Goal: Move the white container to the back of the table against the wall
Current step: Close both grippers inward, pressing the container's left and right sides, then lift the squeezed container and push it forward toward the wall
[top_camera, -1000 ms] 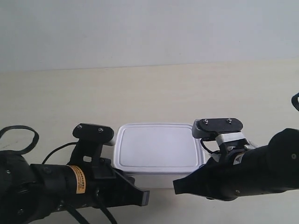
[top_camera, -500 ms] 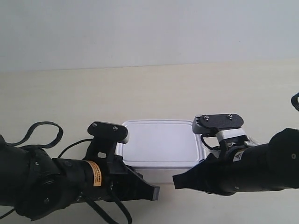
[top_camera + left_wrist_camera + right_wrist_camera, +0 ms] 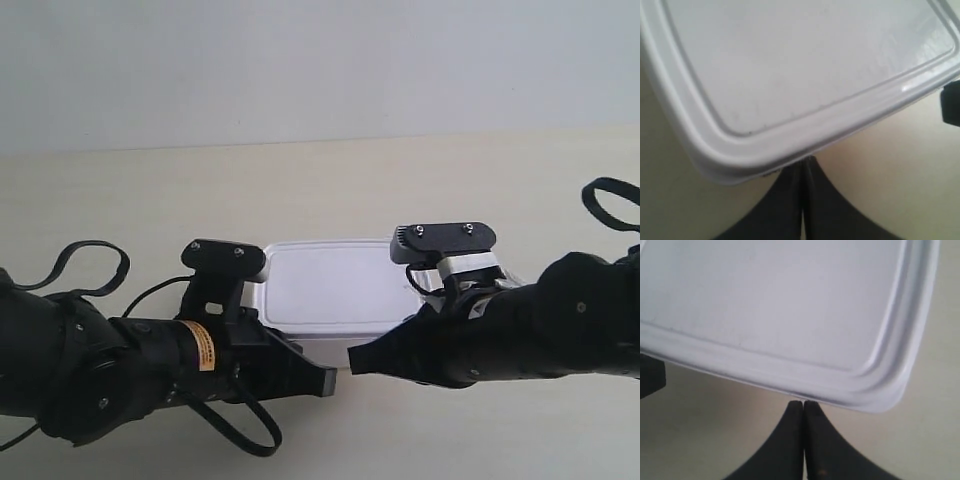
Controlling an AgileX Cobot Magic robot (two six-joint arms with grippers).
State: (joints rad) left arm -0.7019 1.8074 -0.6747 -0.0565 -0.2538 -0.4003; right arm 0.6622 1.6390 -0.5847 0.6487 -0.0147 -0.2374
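The exterior camera sits above and behind both arms, facing forward and slightly down across the surface to the wall. The arms crowd its foreground. Each wrist camera rides just behind its own tool and looks along it from very close, so the left end effector and the right end effector show only as dark tips. All three views share the lid of the white container. The wrist cameras each catch one of its two corners nearest the exterior camera.
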